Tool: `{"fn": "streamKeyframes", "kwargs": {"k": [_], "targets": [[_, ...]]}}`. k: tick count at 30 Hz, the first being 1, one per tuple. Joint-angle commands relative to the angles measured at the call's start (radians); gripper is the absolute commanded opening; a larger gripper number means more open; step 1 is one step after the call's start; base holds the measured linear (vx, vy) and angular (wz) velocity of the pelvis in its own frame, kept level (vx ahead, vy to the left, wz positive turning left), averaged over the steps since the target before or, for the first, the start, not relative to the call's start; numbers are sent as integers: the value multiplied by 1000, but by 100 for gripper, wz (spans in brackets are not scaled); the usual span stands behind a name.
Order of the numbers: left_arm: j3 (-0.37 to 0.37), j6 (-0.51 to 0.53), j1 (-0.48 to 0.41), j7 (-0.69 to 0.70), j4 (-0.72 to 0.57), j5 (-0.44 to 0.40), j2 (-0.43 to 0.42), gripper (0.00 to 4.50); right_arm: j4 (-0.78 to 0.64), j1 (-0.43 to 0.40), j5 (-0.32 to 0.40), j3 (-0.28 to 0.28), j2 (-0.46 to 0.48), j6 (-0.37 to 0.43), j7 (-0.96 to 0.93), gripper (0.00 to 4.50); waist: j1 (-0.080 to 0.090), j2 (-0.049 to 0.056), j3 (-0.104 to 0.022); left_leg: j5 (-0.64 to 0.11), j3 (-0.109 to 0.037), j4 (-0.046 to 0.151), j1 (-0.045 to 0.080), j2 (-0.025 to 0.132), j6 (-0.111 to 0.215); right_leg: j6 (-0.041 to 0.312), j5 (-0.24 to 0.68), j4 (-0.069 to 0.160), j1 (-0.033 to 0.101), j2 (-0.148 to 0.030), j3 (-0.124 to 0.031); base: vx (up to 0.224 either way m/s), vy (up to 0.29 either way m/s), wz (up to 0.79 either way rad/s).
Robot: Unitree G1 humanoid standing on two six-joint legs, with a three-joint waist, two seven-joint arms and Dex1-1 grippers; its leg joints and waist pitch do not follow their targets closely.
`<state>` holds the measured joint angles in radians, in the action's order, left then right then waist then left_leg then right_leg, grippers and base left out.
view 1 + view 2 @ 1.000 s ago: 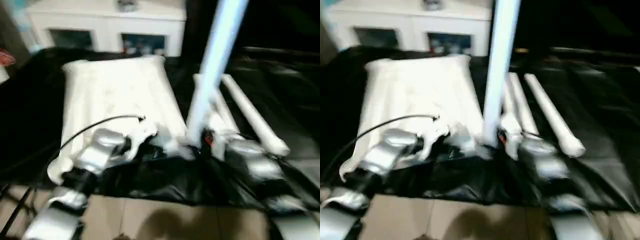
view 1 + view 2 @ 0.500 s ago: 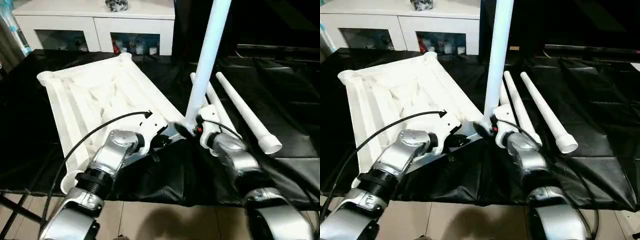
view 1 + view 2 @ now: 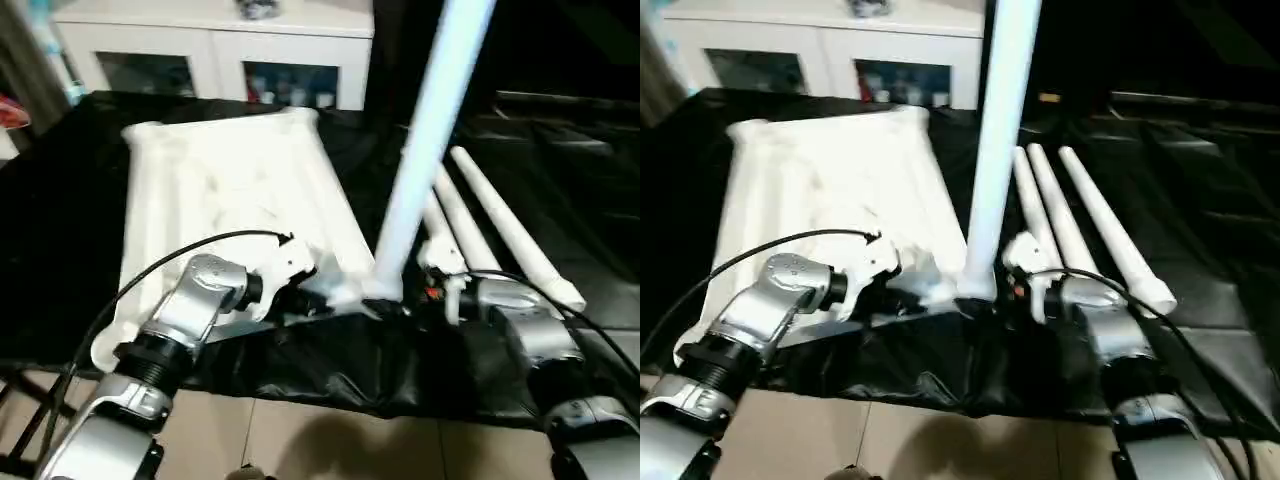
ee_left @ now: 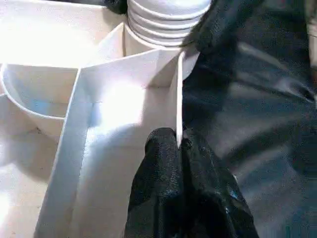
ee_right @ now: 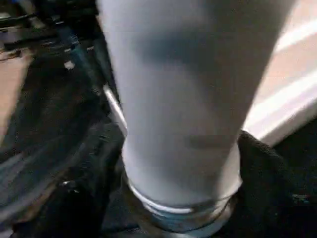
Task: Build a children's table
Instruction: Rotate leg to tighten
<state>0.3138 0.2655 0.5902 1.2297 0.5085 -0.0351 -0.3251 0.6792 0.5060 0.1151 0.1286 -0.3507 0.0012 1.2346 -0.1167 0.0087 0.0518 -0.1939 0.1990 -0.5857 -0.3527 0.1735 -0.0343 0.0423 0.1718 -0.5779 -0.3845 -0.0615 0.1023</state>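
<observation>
Standing leg (image 3: 425, 140) moved, still in tabletop (image 3: 230, 200) corner socket; camera shifted.

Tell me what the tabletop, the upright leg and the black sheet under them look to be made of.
Tabletop: probably moulded plastic, white with a slight sheen, thin ribs underneath. Upright leg: likely the same plastic, a smooth tapered tube ridged at its base. Black sheet: seemingly thin plastic film, glossy and creased.
</observation>
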Motion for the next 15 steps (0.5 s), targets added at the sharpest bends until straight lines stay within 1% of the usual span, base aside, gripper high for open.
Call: {"fn": "streamKeyframes", "kwargs": {"k": [1, 3, 5, 7, 10, 11, 12, 13, 14, 15], "targets": [[26, -27, 41, 25, -15, 28, 27, 0, -21, -31, -3, 96, 28, 39, 94, 321, 3, 1, -57, -212, -35, 72, 14, 81, 63, 177, 326, 74, 39, -110, -67, 0, 0, 0], [28, -32, 43, 39, -11, 27, 21, 0, -46, -41, 0, 105, 24, 60, 112, 311, 2, 0, -58, -207, -36, 72, 13, 80, 58, 171, 334, 74, 40, -111, -66, 0, 0, 0], [28, -34, 43, 41, -11, 27, 20, 0, -54, -44, 2, 107, 25, 66, 115, 290, 2, 0, -58, -206, -36, 72, 13, 81, 57, 169, 335, 74, 40, -112, -67, 0, 0, 0], [27, -35, 43, 42, -11, 27, 19, 0, -59, -47, 5, 109, 26, 70, 116, 286, 2, 0, -58, -206, -36, 72, 13, 79, 53, 168, 342, 76, 39, -113, -67, 0, 0, 0], [-2, -44, 45, -34, 6, 21, 46, 0, -61, -56, 3, 95, 50, 73, 75, 280, 1, -1, -59, -199, -36, 71, 12, 78, 54, 166, 339, 76, 40, -112, -66, 0, 0, 0], [-2, -44, 45, -34, 6, 21, 46, 0, -61, -56, 3, 95, 50, 73, 75, 280, 1, 0, -58, -200, -36, 71, 13, 78, 54, 166, 341, 77, 39, -112, -66, 0, 0, 0], [-15, -43, 47, -76, 13, 18, 61, 0, -42, -51, -5, 80, 67, 61, 26, 279, 1, 0, -57, -207, -36, 72, 14, 79, 51, 164, 352, 78, 38, -112, -66, 0, 0, 0], [-25, -42, 50, -109, 19, 15, 73, 0, -23, -44, -14, 67, 83, 51, -22, 279, 2, -3, -57, -212, -35, 72, 15, 79, 46, 164, 359, 79, 35, -113, -66, 0, 0, 0], [-43, -31, 57, -178, 30, 5, 95, 0, 13, -30, -19, 37, 113, 34, -108, 279, 6, -3, -53, -239, -39, 74, 18, 78, 33, 162, 399, 83, 34, -116, -65, 0, 0, 0], [-55, -24, 62, -223, 38, -1, 109, 0, 35, -21, -22, 18, 133, 25, -165, 278, 12, -2, -51, -269, -42, 74, 22, 75, 23, 147, 462, 92, 33, -118, -62, 0, 0, 0]]}}
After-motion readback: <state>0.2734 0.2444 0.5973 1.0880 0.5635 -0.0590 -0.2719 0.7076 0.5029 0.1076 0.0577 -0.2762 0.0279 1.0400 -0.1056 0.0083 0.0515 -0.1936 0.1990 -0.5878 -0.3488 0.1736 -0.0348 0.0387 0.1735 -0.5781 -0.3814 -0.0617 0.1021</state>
